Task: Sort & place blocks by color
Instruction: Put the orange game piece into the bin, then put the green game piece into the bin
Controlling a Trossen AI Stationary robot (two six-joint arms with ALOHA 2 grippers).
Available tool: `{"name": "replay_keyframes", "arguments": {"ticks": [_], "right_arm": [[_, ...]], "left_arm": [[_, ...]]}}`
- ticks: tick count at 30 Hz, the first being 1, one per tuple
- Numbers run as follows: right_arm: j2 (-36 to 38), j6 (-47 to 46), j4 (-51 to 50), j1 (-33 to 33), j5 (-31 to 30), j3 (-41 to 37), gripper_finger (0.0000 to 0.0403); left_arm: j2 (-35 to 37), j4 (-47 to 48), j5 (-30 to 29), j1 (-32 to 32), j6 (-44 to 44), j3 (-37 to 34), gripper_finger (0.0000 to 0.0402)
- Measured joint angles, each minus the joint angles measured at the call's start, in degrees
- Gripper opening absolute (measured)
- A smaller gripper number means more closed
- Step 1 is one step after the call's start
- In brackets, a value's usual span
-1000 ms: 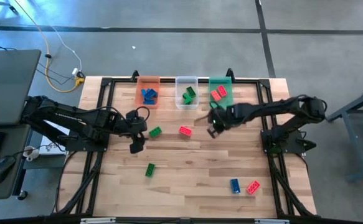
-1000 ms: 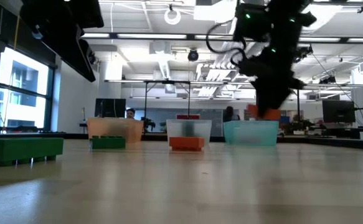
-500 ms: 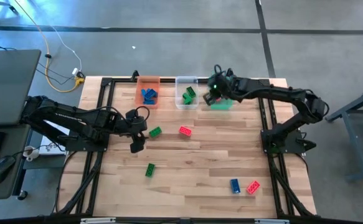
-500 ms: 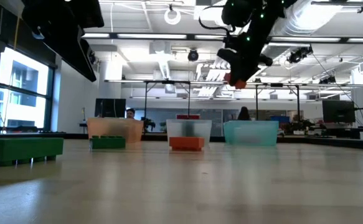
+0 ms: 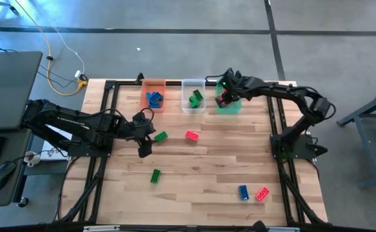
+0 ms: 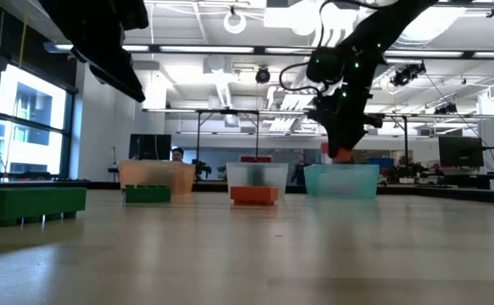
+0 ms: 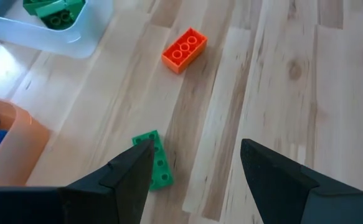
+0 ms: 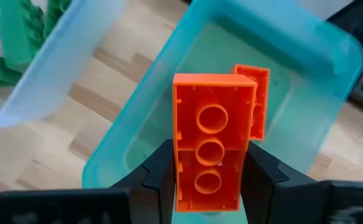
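My right gripper (image 5: 223, 100) hangs over the green bin (image 5: 231, 107) at the table's far edge, shut on a red brick (image 8: 211, 140). Another red brick (image 8: 256, 102) lies inside that bin. My left gripper (image 5: 144, 145) is open above the table, with a green brick (image 7: 157, 163) lying flat beside one fingertip and a red brick (image 7: 184, 51) a little farther on. Blue bricks (image 5: 153, 98) sit in the orange bin (image 5: 153, 84), green ones (image 5: 196, 98) in the clear bin (image 5: 193, 107). Loose on the table are two green bricks (image 5: 155, 175), a blue one (image 5: 243, 192) and two red ones (image 5: 262, 194). My right gripper pinches the red brick between its two fingers (image 8: 162, 168), one on each long side (image 8: 179, 149). The brick's length runs along the fingers, and its hollow underside faces the wrist camera. The fingers come from above, pointing down, and the brick is lifted clear over the green bin's opening.
The three bins stand in a row at the far edge, inside a black frame (image 5: 110, 87) that rims the tabletop. Bare wood (image 5: 200, 164) spreads across the middle and near part. A desk with a keyboard and mouse (image 5: 4, 171) stands beyond the left edge.
My right gripper has carried the red brick from the middle of the table toward the far edge, rising high, then come down over the green bin. It has stayed shut on the brick. My left gripper has shifted slightly toward the right.
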State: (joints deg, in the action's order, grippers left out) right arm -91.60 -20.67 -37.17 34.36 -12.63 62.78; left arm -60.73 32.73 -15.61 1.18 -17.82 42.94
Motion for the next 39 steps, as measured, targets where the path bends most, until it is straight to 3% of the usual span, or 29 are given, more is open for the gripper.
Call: {"name": "replay_keyframes", "arguments": {"ticks": [5, 12, 15, 31, 39], "right_arm": [[-1.6, -0.2, 0.2, 0.4, 0.2, 0.0, 0.0112], [-1.0, -0.2, 0.7, 0.4, -1.2, 0.1, 0.0239], [-0.8, -0.1, 0.7, 0.5, -0.9, 0.1, 0.0264], [3.0, 1.7, 1.7, -0.8, -0.9, 0.1, 0.0263], [5.6, 1.7, 1.9, -0.8, -1.4, 0.1, 0.0263]], "left_arm": [[-0.6, 0.3, 0.0, -1.6, 0.2, 0.0, 0.0227], [-2.8, 0.1, 4.2, -4.3, 0.4, 0.0, 0.0227], [-3.8, 0.0, 4.9, -5.2, 0.4, 0.0, 0.0227], [-10.6, 0.0, 6.6, -8.4, -1.5, 0.0, 0.0227], [-11.7, -1.0, 8.4, -13.4, -2.9, 0.0, 0.0227]]}}
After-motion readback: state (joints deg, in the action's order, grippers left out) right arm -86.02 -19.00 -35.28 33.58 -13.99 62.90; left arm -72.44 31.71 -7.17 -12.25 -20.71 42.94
